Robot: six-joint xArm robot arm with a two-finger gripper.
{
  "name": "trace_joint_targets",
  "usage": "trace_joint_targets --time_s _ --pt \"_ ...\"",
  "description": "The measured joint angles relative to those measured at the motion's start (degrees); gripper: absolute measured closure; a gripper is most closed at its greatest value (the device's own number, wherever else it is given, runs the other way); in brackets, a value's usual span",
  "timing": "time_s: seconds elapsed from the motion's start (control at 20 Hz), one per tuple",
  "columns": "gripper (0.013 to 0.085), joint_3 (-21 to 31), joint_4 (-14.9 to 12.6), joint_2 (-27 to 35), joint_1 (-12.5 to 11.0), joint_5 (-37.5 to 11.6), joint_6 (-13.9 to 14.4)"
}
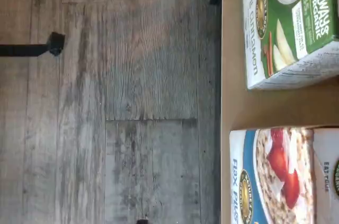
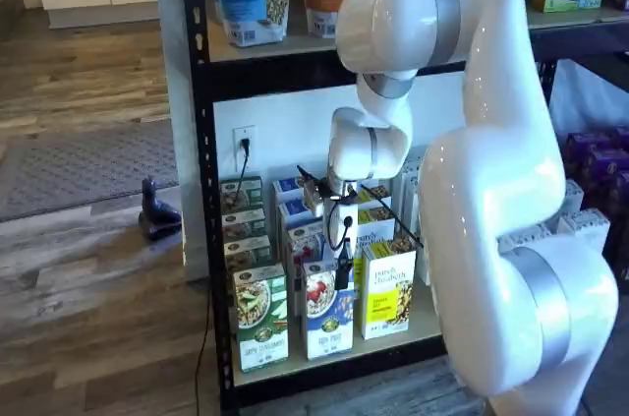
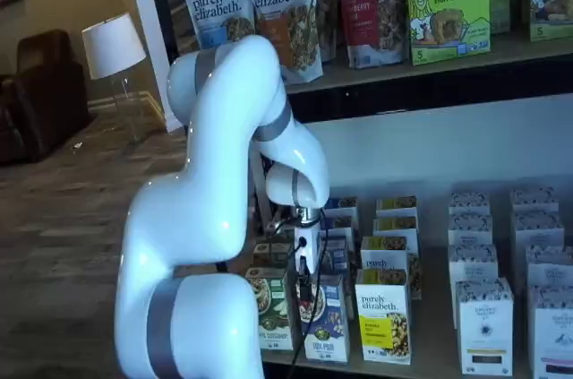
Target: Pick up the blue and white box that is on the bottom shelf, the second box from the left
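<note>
- Tall blue and white cardboard box (image 2: 328, 310) stands upright at the front of the pale beige bottom shelf (image 2: 324, 362), between green-and-white carton (image 2: 260, 318) and yellow carton (image 2: 389, 288).
- Black-fingered gripper (image 2: 343, 273) hangs just above it, jaws apart, empty.

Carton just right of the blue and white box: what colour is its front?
Yellow carton, white upper part; clearest in a shelf view.

Blue box (image 1: 280, 176): glossy printed cardboard. Bottom shelf (image 1: 233, 102): matt beige board. Floor (image 1: 116, 102): grey, grained wood planks. Arm (image 2: 491, 200): smooth white plastic.
</note>
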Motion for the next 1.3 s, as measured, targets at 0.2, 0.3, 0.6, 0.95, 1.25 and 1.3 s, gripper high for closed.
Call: trace_joint_targets --time_s 0.2,0.3,0.6,0.95,1.25,1.3 --pt "0.0130 -0.96 3.14 0.28 0.09 -1.24 -2.59" --pt "0.0130 -1.90 3.59 0.62 0.07 -0.93 -2.90" --pt "0.0130 -4.45 3.80 2.34 0.00 -1.57 -3.04" --pt "0.0130 -11.29 1.57 7.21 -0.19 0.42 -1.04" --pt "0.0130 -16.19 -1.84 11.05 -0.19 1.87 1.88" --pt "0.0130 -17.06 -2.33 11.75 -0.19 2.15 2.30"
